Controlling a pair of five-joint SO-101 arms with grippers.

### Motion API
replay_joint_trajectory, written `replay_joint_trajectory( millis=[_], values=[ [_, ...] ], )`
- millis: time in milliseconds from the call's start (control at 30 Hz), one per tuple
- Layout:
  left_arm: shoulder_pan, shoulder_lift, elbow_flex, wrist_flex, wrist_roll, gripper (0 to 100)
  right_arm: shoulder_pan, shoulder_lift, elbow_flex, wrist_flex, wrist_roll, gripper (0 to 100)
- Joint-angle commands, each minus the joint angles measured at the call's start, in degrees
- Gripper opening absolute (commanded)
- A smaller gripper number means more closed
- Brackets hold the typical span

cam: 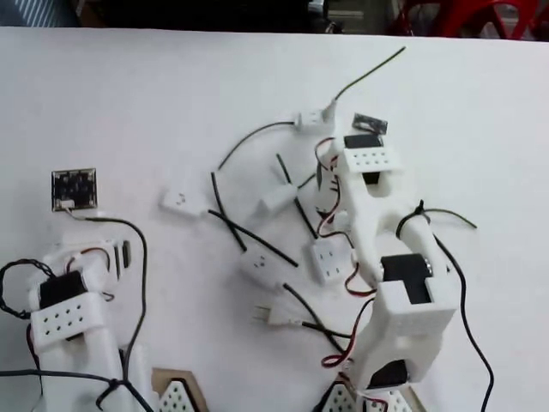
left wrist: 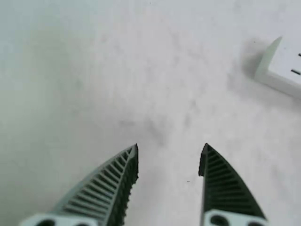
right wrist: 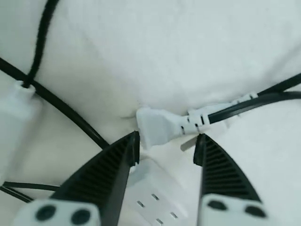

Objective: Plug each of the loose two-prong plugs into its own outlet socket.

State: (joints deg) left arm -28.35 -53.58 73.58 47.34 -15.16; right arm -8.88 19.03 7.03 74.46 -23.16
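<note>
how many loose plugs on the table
3: far plug beyond the arm, middle plug mid-table, near plug beside the arm's base. A white piece may be a fourth; the arm could hide more.

A white tabletop [cam: 129,94] spreads across nearly the whole high view, matte and evenly lit — the shadows on it are soft and short. Beyond the tabletop's far edge runs a dark strip of room [cam: 206,13]. At that edge's right end stands red furniture [cam: 480,15], apparently plastic chair frames; at its left end, a pale striped surface [cam: 39,10].
</note>
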Motion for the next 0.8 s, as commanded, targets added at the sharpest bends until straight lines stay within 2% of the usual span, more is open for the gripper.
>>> replay_joint_trajectory(
  millis=[0, 200, 367, 633, 767],
  values=[
    [-0.31, -1.45, 0.0, -1.14, 0.18, 22, -0.4, 2.59, -1.76, -3.82, -0.18, 18.4],
    [-0.31, -1.45, 0.0, -1.14, 0.18, 22, 0.13, 2.95, -1.76, -5.93, -0.18, 18.0],
    [-0.31, -1.45, 0.0, -1.14, 0.18, 22, 0.22, 3.82, -1.67, -7.34, -0.18, 11.3],
    [-0.31, -1.71, 0.62, -1.23, 0.09, 22, 0.75, 4.35, -1.67, -6.99, 0.18, 10.7],
    [-0.31, -1.71, 0.62, -1.23, 0.09, 22, 0.75, 3.21, -2.02, -5.32, 0.53, 2.2]
  ],
)
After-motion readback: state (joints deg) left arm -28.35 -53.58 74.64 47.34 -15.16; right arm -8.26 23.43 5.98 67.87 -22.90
